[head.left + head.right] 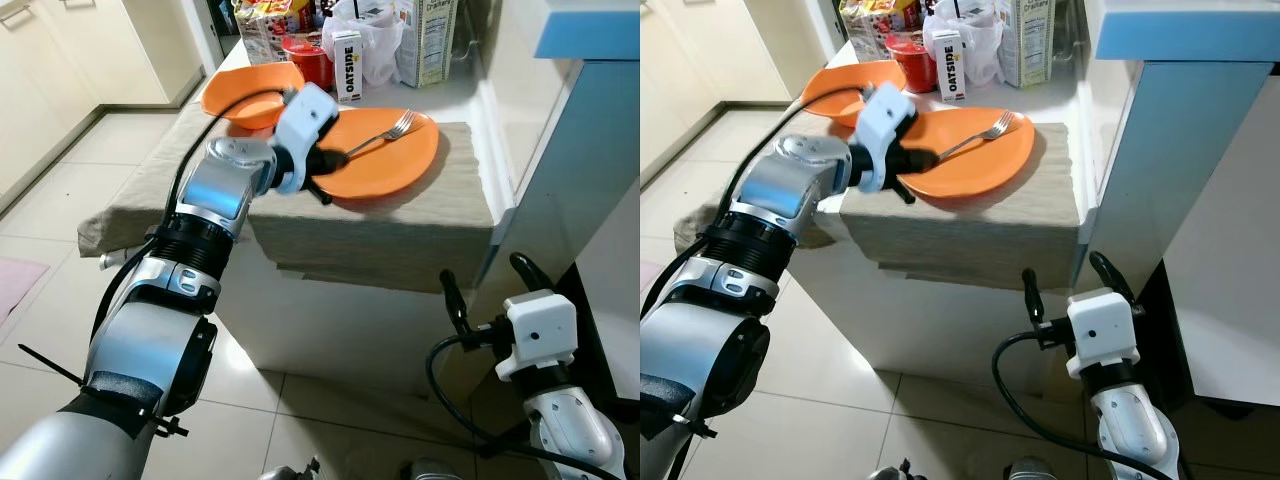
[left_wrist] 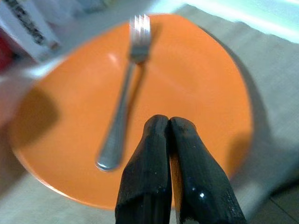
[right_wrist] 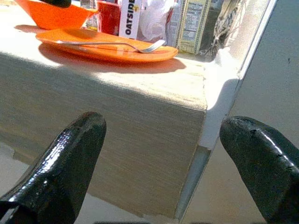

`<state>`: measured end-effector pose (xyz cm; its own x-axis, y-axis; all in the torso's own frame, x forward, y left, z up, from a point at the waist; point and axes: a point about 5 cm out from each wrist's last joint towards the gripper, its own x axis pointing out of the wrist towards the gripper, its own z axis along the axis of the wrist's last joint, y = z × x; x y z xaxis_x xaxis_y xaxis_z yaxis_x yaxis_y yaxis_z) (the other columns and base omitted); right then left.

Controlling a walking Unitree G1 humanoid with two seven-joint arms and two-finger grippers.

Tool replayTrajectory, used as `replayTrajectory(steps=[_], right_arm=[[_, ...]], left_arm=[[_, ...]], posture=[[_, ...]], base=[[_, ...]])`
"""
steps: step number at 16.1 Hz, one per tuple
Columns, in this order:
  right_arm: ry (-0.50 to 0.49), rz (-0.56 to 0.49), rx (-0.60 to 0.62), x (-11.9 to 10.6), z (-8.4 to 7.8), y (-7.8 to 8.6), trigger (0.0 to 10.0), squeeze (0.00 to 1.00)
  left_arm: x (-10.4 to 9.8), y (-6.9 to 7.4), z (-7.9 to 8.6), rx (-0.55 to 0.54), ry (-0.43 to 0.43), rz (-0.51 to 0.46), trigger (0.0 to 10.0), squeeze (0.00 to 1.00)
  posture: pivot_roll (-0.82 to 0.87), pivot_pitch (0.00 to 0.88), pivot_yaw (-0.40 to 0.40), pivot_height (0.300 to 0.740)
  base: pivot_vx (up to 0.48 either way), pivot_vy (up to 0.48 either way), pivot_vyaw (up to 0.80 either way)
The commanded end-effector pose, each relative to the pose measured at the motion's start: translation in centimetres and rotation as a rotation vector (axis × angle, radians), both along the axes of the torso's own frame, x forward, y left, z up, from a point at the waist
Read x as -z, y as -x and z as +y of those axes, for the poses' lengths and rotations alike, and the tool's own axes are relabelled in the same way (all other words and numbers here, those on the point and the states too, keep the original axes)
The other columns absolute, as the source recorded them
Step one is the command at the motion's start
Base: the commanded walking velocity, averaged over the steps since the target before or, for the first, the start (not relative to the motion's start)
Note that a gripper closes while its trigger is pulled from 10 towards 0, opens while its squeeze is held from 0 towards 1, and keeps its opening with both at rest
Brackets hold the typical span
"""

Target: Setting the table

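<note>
An orange plate (image 1: 395, 160) lies on the beige cloth over the counter (image 1: 400, 235), with a silver fork (image 1: 383, 133) resting across it, tines pointing away from me. My left gripper (image 1: 334, 160) hovers above the plate's near-left part, its fingers (image 2: 149, 158) pressed together with nothing between them. The fork handle (image 2: 112, 149) lies just beside the fingertips, untouched. My right gripper (image 1: 483, 272) hangs low in front of the counter's right corner, open and holding nothing.
An orange bowl (image 1: 250, 95) stands behind my left wrist. Farther back are a red cup (image 1: 310, 60), an Oatside carton (image 1: 347, 65), a white bag (image 1: 375, 40) and another carton (image 1: 425, 40). A blue-white cabinet (image 1: 575, 150) rises at the right. Tiled floor (image 1: 60, 200) lies to the left.
</note>
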<state>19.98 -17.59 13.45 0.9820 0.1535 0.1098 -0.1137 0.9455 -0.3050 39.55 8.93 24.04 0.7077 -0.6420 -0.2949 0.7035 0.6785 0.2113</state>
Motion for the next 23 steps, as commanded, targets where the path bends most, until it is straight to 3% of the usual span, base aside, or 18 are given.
replayTrajectory(steps=[1, 4, 7, 13, 18, 23], right_arm=[[-0.003, -0.001, -0.003, 0.2, 0.2, 0.0, 10.0, 0.0], [-0.005, -0.006, -0.002, 0.1, 0.2, 0.0, 10.0, 0.0], [-0.004, -0.006, 0.003, 0.0, 0.0, 0.2, 10.0, 0.0], [0.002, -0.006, 0.01, -0.1, -0.2, 0.6, 10.0, 0.0], [0.003, -0.005, 0.007, -0.2, -0.2, 0.7, 10.0, 0.0], [0.002, -0.005, 0.01, -0.2, -0.1, 0.9, 10.0, 0.0]], left_arm=[[0.1, -0.8, 2.3, -0.115, -0.034, -0.044, 10.0, 0.0], [0.8, -1.6, 5.1, -0.283, -0.124, -0.103, 10.0, 0.0], [2.7, -1.7, 6.2, -0.351, -0.143, -0.049, 10.0, 0.0], [3.7, -1.8, 5.3, -0.341, -0.127, -0.036, 10.0, 0.0], [3.5, -1.8, 3.0, -0.265, -0.084, -0.047, 10.0, 0.0], [3.8, -1.7, 1.9, -0.239, -0.075, -0.033, 10.0, 0.0]], posture=[[-0.21, 0.026, 0.142, 0.735], [-0.21, 0.027, 0.142, 0.735], [-0.22, 0.032, 0.144, 0.735], [-0.23, 0.042, 0.145, 0.735], [-0.24, 0.045, 0.147, 0.735], [-0.24, 0.047, 0.151, 0.735]], base=[[0.0, 0.0, 0.0], [0.0, 0.0, 0.0], [0.0, 0.0, 0.0], [0.0, 0.0, 0.0], [0.0, 0.0, 0.0], [0.0, 0.0, 0.0]])
